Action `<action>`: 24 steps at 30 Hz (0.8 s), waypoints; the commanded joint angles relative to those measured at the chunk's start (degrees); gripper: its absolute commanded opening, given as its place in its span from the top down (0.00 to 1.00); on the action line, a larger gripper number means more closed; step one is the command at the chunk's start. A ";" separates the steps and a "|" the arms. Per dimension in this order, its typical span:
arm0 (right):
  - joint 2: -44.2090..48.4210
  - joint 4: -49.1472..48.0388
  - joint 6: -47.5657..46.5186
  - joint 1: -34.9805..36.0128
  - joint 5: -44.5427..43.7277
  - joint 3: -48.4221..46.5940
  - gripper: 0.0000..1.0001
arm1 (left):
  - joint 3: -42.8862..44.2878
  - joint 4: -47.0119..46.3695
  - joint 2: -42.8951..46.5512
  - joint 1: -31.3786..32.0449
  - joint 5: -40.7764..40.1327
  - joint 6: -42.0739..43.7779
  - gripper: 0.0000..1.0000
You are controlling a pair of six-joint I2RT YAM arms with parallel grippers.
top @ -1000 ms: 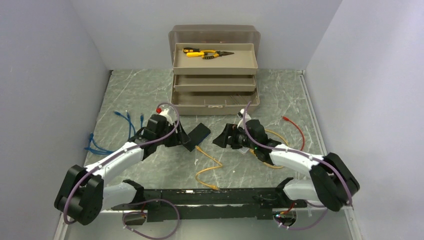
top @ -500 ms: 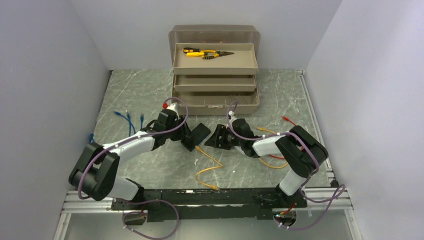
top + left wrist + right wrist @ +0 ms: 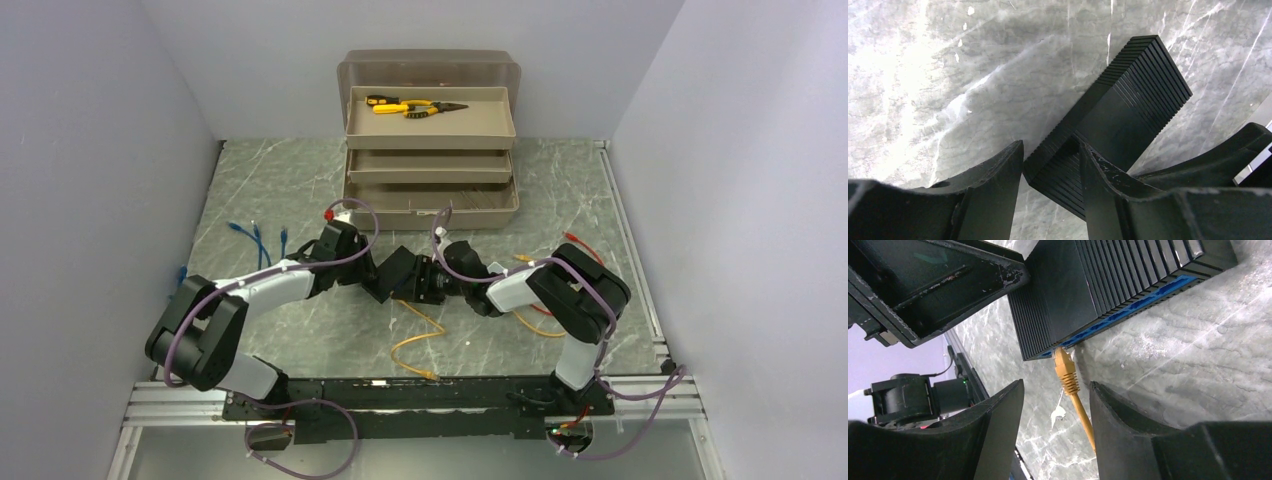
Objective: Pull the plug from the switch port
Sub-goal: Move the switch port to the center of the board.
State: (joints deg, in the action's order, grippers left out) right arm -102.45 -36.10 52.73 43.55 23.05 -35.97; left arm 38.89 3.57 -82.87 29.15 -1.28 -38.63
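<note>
The switch [image 3: 400,268], a black ribbed box, lies tilted at the table's middle. It also shows in the left wrist view [image 3: 1128,100] and in the right wrist view [image 3: 1108,285], where its socket edge is blue. An orange plug [image 3: 1064,367] sits in an end socket, and its orange cable [image 3: 418,335] trails toward the front. My left gripper [image 3: 377,277] is part open around the switch's near corner [image 3: 1052,150]. My right gripper [image 3: 422,281] is open, with its fingers on either side of the cable just behind the plug [image 3: 1055,390], not touching it.
A beige tiered toolbox [image 3: 430,190] stands at the back, with yellow-handled pliers [image 3: 415,106] in its top tray. Blue cables [image 3: 255,240] lie at the left. A red cable [image 3: 590,250] and a yellow cable loop [image 3: 545,325] lie at the right.
My right gripper has moved left up to the switch, and its fingers now straddle the orange cable. My left gripper has come down to the switch's near corner and partly closed.
</note>
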 commanded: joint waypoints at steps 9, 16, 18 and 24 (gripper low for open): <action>-0.20 -0.18 1.07 -0.48 -2.79 -0.96 0.49 | -2.61 -7.54 -3.27 1.26 2.11 -1.63 0.50; 3.56 1.14 0.63 -0.65 -3.56 2.76 0.50 | -6.90 -12.24 -3.13 4.60 5.37 -4.02 0.52; 5.23 1.29 0.33 -0.73 -3.87 4.56 0.52 | -7.39 -12.53 -2.81 5.68 5.71 -4.04 0.52; 10.90 3.68 -0.91 -0.26 -4.39 9.06 0.55 | -10.96 -13.36 1.20 9.03 4.75 -5.63 0.53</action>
State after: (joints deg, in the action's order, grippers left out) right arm -95.70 -34.22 53.49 43.07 19.90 -28.82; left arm 31.42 -12.58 -83.90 36.05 2.37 -43.16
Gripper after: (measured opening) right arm 0.451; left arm 0.479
